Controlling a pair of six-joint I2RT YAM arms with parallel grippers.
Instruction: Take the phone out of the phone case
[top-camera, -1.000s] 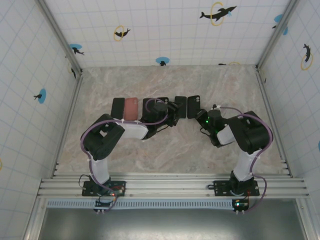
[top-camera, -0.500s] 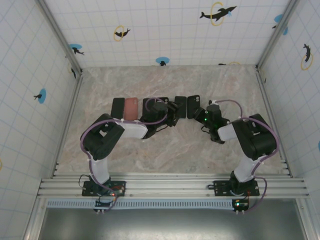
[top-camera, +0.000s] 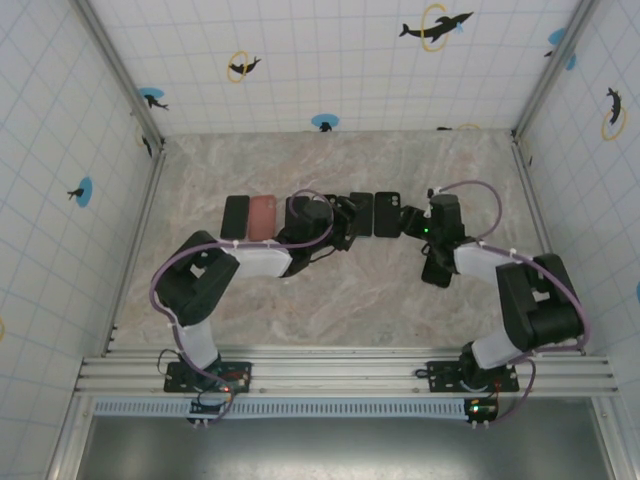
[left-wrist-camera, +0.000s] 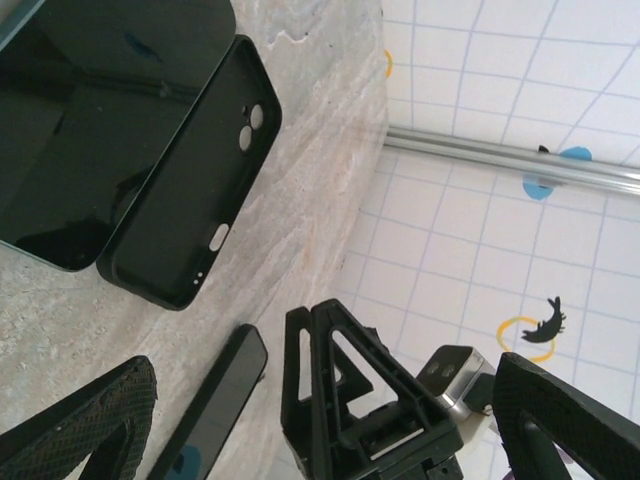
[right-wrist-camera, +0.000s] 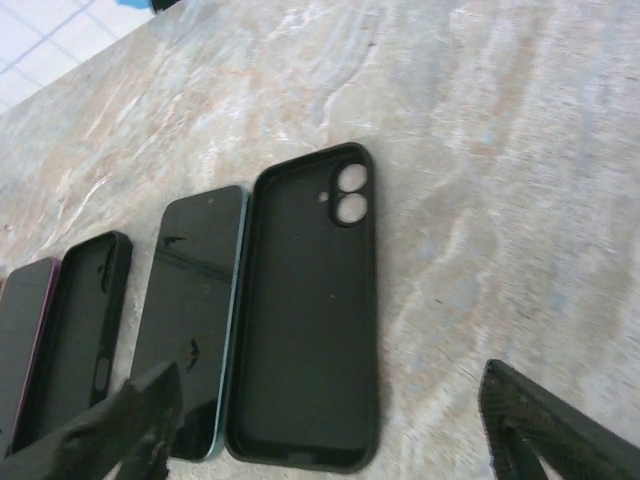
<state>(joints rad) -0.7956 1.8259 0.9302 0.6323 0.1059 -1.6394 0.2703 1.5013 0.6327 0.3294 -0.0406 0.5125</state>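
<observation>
Flat slabs run in a row across the marble-print table (right-wrist-camera: 480, 150). From my right wrist cam, right to left: the empty phone case (right-wrist-camera: 303, 310), the phone (right-wrist-camera: 190, 300) flat against its long side, a second empty case (right-wrist-camera: 78, 330), then a magenta-edged phone (right-wrist-camera: 20, 340) cut off by the frame. The phone is out of the case, screen up, with the two touching edge to edge mid-table between my wrists. The top cam adds a pink slab (top-camera: 262, 216) and a black slab (top-camera: 235, 216) at the row's left end; I can't tell whether they are phones or cases. My left wrist overlaps another black piece (top-camera: 295, 208) there. The left wrist cam shows a dark flat bar (left-wrist-camera: 210, 410) lying just beside my right wrist's black frame — can't tell what it is. The phone case is matte black with rounded corners, a raised lip and two round camera holes at the far end. The phone is glossy black glass with a pale blue rim. The tabletop is beige-grey veined stone print, and the walls (top-camera: 330, 70) are white grid tile with dolphin stickers (top-camera: 435, 25). Left pincer (left-wrist-camera: 325, 368): jaws spread wide, gripping nothing, just left of the phone in the top cam. Right pincer (right-wrist-camera: 327, 378): also wide apart with nothing in it, fingers straddling the case's near end; I can't tell its height above the case. Both arms reach in from the near rail — elbows bowed outward, forearms angled inward, wrists facing each other across the pair.
</observation>
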